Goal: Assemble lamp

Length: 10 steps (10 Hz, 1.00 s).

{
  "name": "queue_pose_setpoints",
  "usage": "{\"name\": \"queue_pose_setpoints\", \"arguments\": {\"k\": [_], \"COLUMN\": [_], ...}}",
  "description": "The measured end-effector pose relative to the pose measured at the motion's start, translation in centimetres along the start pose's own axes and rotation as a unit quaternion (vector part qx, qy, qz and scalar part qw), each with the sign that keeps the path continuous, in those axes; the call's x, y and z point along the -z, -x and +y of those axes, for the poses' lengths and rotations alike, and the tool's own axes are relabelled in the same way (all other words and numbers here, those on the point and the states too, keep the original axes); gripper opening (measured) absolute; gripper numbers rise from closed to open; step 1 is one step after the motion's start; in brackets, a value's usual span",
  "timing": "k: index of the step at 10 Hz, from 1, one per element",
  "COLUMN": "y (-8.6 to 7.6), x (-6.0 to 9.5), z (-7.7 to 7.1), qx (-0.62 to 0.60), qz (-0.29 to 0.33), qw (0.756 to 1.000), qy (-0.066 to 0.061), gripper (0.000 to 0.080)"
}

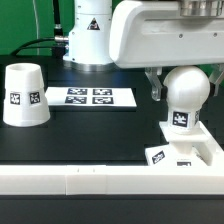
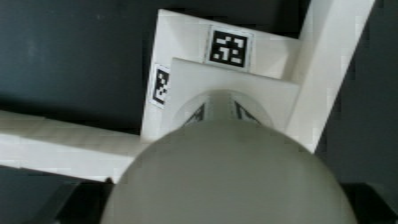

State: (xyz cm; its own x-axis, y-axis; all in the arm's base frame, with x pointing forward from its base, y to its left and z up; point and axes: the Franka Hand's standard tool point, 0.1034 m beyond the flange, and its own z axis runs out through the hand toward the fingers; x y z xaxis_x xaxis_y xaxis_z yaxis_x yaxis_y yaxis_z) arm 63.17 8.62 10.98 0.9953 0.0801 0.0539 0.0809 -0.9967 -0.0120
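The bulb (image 1: 186, 93) stands upright at the right of the exterior frame, its ball head up and its tagged stem down on the base (image 1: 190, 146), which sits in the lower right corner against the long white rail (image 1: 90, 181). In the wrist view the bulb (image 2: 222, 170) fills the lower middle as a large blurred dome, with the base (image 2: 217, 62) and its tags beyond it.

The gripper (image 1: 187, 88) comes down from the upper right, one finger (image 1: 154, 84) showing just beside the ball's left and another at its right edge; the fingers press on the bulb.

The shade (image 1: 24, 96) rests mouth-down at the left of the frame, well apart. The marker board (image 1: 91, 97) lies flat on the black table (image 1: 80, 135) between shade and bulb, in the upper middle.
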Motion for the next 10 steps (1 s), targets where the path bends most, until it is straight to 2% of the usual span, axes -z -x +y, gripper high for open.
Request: {"name": "queue_pose_setpoints", "arguments": {"k": [3, 6, 10], "y": [0.15, 0.32, 0.38], "x": [-0.03, -0.04, -0.1], "z": [0.02, -0.12, -0.23], "qx": [-0.128, -0.237, -0.387], "qz": [-0.006, -0.028, -0.034], "qw": [0.992, 0.971, 0.921], "qy": [-0.003, -0.005, -0.014], "gripper": [0.0577, 0.0577, 0.0577]}}
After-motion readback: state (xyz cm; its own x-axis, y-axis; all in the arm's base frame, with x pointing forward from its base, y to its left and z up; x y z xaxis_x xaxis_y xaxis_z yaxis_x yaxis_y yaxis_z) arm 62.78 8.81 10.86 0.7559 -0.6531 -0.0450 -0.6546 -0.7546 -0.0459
